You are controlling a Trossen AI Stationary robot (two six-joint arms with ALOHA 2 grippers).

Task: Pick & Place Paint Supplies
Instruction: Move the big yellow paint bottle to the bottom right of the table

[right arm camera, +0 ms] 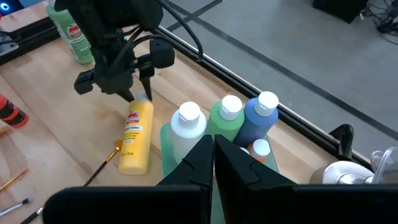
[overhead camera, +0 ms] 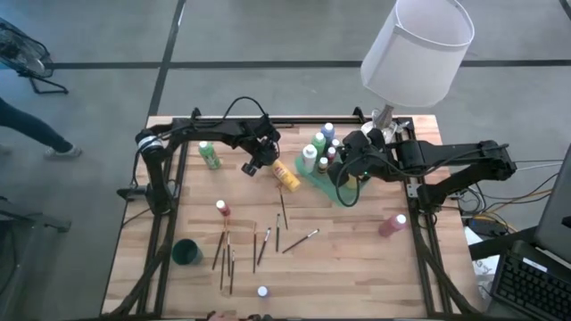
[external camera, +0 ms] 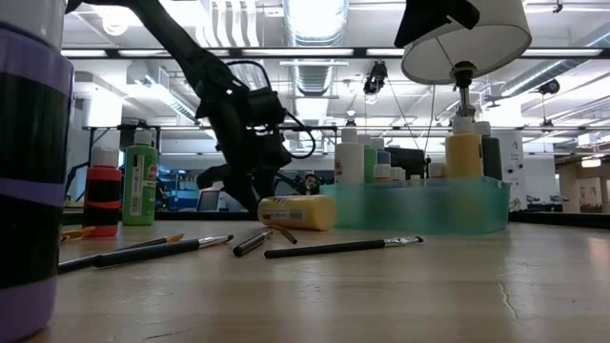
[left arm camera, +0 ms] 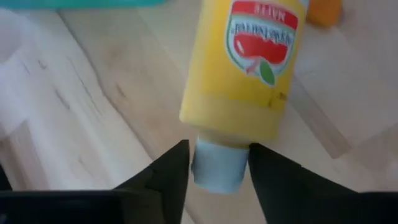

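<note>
The yellow paint bottle point(left arm camera: 245, 68) lies on its side on the table point(overhead camera: 357, 267), its white cap point(left arm camera: 217, 167) between the left gripper point(left arm camera: 219, 163)'s closing fingers, just beside the green tray point(right arm camera: 166, 140). Gripped only at that narrow cap, the bottle could swivel or slip free when lifted. The right gripper point(right arm camera: 213, 149) hangs shut over the tray.

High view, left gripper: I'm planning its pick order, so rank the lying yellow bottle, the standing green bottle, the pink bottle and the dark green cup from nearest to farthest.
From the left gripper:
1. Yellow bottle, lying with its cap between the fingers.
2. Green bottle, standing on the left arm's side near the table's back.
3. Dark green cup, front left.
4. Pink bottle, on the right arm's side.
</note>
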